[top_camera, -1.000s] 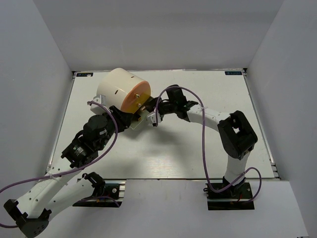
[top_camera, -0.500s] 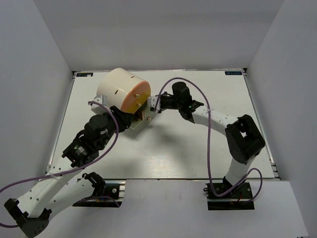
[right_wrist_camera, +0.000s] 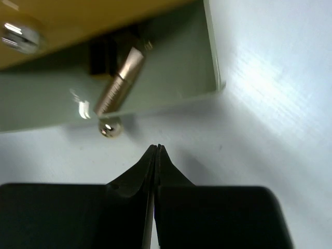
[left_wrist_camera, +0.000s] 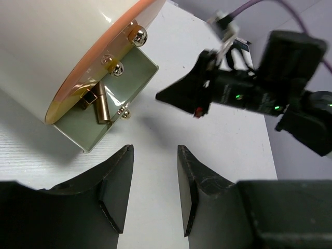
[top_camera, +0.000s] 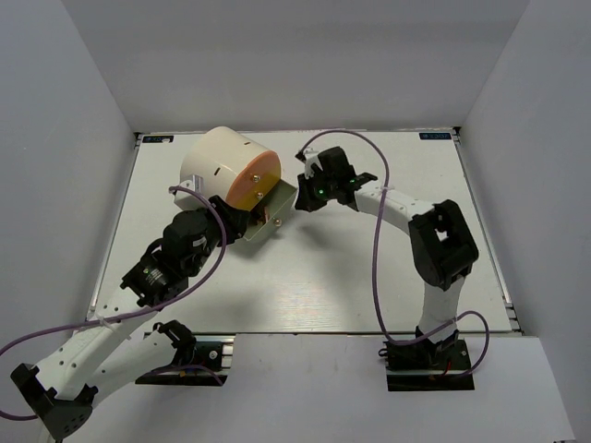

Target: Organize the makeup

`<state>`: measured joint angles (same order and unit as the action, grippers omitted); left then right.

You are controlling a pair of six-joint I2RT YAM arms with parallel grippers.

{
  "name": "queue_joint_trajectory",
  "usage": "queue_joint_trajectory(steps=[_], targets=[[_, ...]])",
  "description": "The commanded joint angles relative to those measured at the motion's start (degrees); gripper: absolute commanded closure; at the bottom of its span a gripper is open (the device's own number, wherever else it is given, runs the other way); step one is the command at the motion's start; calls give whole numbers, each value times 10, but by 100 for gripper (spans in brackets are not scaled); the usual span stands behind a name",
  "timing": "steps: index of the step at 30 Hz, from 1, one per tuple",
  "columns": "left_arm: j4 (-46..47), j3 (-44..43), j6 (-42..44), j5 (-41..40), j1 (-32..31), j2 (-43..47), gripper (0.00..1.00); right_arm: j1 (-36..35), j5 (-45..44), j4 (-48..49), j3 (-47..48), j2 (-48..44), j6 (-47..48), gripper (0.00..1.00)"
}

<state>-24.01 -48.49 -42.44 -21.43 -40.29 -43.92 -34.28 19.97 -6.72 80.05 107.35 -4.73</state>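
Observation:
A slim rose-gold tube lies in the open grey-green drawer at the foot of the big cream cylinder, next to a short black and gold lipstick. In the right wrist view the tube lies slanted in the drawer. My right gripper is shut on nothing, its tip just in front of the drawer's gold knob and apart from it. My left gripper stands open and empty over bare table, short of the drawer's front. From above, the right gripper sits just right of the drawer.
The cylinder's orange front carries two more gold knobs above the drawer. White walls close in the table at the back and sides. The right arm's purple cable loops over the table.
The right gripper has shut and moved down and to the right of the drawer. The drawer is as far out as before. The left arm shifted only slightly.

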Motion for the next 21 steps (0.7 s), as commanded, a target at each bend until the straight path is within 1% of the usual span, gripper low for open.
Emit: queue_joint_trajectory(steps=[1, 7, 13, 14, 16, 17, 21], targets=[[-1, -16, 3, -10, 2, 6, 50, -15, -51, -54, -2, 16, -75, 100], [-5, -14, -3, -12, 2, 11, 50, -25, -40, -47, 23, 58, -77, 100], [-11, -18, -7, -11, 2, 9, 50, -28, 12, 3, 45, 95, -133, 100], [-12, -18, -7, -12, 2, 9, 50, -28, 18, 30, 40, 96, -156, 100], [-15, -23, -7, -13, 2, 8, 50, -26, 38, 60, 33, 98, -175, 100], [-17, -24, -7, -13, 2, 7, 50, -27, 45, 97, 28, 99, -184, 100], [-21, -28, -8, -15, 2, 7, 50, -27, 60, 151, 34, 113, -206, 100]])
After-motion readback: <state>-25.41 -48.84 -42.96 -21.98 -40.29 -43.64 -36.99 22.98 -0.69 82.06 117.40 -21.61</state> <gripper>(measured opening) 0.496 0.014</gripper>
